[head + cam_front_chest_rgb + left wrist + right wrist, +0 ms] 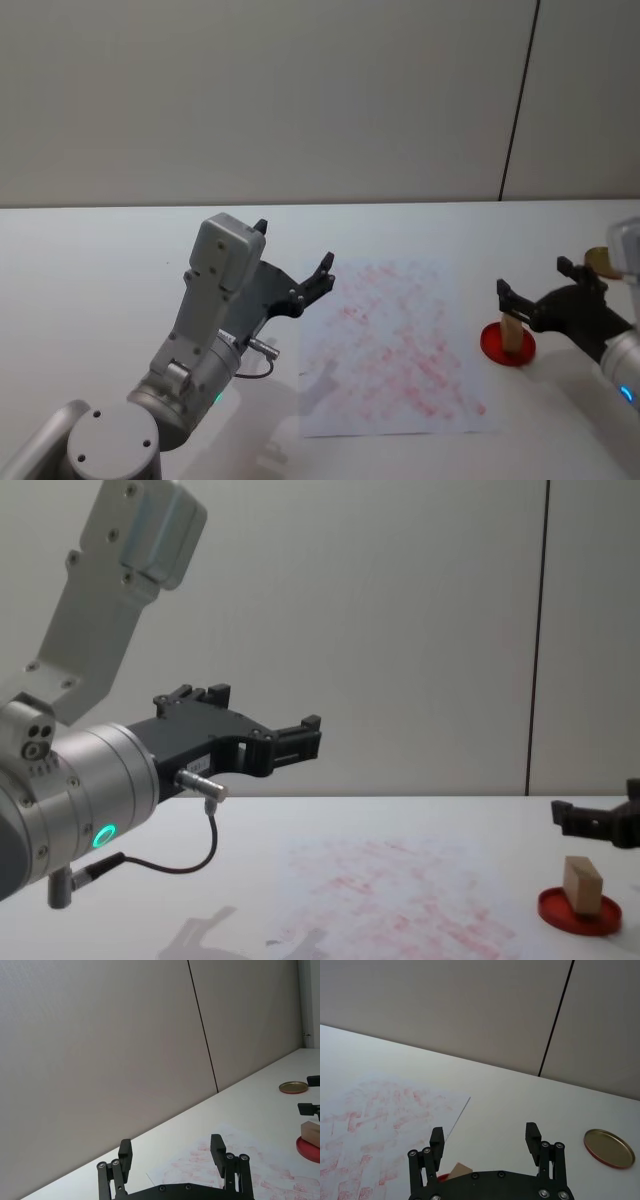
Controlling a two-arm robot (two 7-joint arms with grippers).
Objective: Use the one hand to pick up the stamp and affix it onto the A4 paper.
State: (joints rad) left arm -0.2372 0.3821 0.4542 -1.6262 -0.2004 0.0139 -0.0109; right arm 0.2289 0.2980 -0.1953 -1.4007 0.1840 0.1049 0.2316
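Both open: right hand point(485, 1132) above the stamp point(512, 333), left hand point(171, 1143) raised.

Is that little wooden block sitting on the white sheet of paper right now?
No, the stamp stands on the red ink pad, apart from the A4 paper and to its right.

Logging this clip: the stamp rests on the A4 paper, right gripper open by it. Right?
No: the head view shows the stamp standing on the red ink pad, beside the A4 paper. The right gripper is open by it; the left gripper hangs raised.
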